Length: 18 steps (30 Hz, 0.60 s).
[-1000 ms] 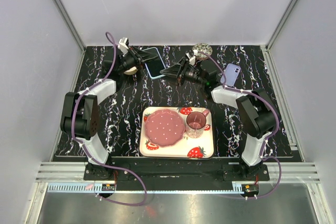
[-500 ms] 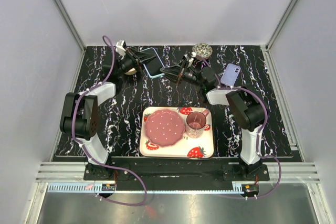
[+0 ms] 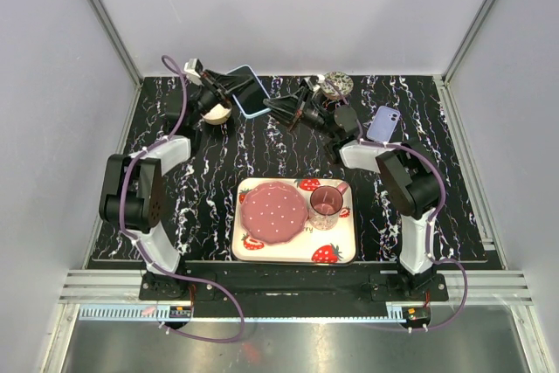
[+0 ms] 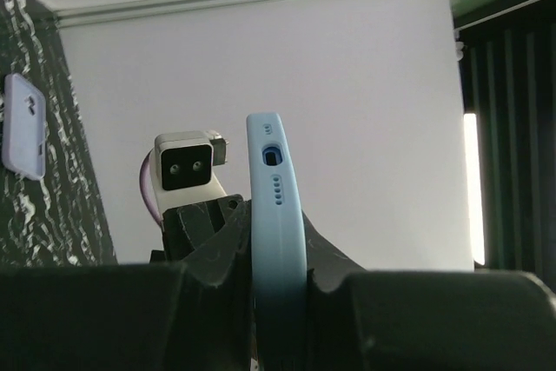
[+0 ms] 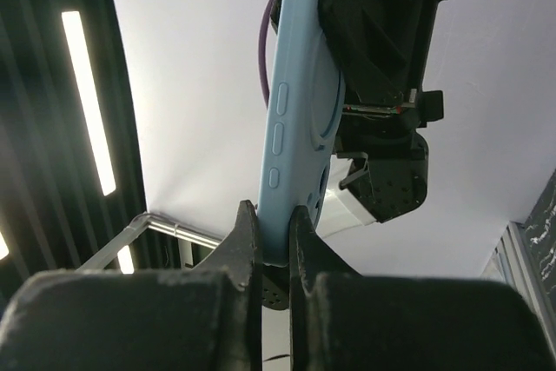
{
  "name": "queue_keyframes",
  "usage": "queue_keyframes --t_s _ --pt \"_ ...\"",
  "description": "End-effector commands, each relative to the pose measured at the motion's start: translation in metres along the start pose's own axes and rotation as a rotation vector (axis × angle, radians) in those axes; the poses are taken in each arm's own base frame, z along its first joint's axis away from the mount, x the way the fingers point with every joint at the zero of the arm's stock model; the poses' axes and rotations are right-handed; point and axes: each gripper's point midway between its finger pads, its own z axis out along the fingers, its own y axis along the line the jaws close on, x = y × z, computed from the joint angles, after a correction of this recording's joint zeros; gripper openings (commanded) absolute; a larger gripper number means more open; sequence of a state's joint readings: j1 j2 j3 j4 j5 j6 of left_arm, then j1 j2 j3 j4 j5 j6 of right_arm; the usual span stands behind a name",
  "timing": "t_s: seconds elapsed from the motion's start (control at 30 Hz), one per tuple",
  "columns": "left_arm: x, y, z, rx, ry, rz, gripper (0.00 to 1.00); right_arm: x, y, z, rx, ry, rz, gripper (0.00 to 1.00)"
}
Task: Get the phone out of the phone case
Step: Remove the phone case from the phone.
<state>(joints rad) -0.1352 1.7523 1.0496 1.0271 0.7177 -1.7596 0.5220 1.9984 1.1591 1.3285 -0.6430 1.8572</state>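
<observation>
Now the left fingers (image 4: pixel 208 245) and right fingers (image 5: pixel 246 241) both clench the sky-blue phone case (image 4: pixel 276 215) aloft; better to hold one side firm and flex the other gently.

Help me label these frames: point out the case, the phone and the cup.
case (image 4: pixel 276 241): left wrist view, its narrow edge below the port.
phone (image 3: pixel 384 123): top view, middle of its lilac back.
cup (image 3: pixel 326 204): top view, inside its rim.
</observation>
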Motion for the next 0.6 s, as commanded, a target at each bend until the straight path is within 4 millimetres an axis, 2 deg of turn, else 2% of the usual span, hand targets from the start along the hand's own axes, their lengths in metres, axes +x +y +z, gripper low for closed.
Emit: queue_keyframes --t_s 0.0,0.13,0.2,0.3,0.33,0.4,0.43,0.47,0.57 --pt "0.06 -0.176 -0.031 0.491 0.11 0.25 0.0 -0.004 0.123 0.002 -0.385 -0.032 0.139 0.0" --pt "0.071 -0.201 -0.041 0.551 0.12 0.274 0.0 -0.005 0.135 0.005 -0.425 -0.035 0.152 0.0" --pt "0.077 -0.213 -0.046 0.576 0.122 0.292 0.0 -0.002 0.148 0.01 -0.462 -0.025 0.156 0.0" --pt "0.081 -0.224 -0.051 0.603 0.113 0.302 0.0 0.004 0.17 0.017 -0.529 -0.006 0.153 0.0" --pt "0.083 -0.226 -0.052 0.609 0.112 0.301 0.0 0.004 0.172 0.02 -0.541 -0.004 0.148 0.0" --pt "0.084 -0.235 -0.057 0.65 0.105 0.293 0.0 0.0 0.191 0.023 -0.607 -0.013 0.154 0.0" --pt "0.086 -0.24 -0.058 0.668 0.107 0.297 0.0 -0.002 0.19 0.026 -0.618 -0.013 0.166 0.0" --pt "0.088 -0.244 -0.06 0.681 0.111 0.295 0.0 0.0 0.201 0.028 -0.65 0.003 0.165 0.0" --pt "0.092 -0.253 -0.062 0.709 0.115 0.303 0.0 0.001 0.215 0.032 -0.71 0.01 0.174 0.0"
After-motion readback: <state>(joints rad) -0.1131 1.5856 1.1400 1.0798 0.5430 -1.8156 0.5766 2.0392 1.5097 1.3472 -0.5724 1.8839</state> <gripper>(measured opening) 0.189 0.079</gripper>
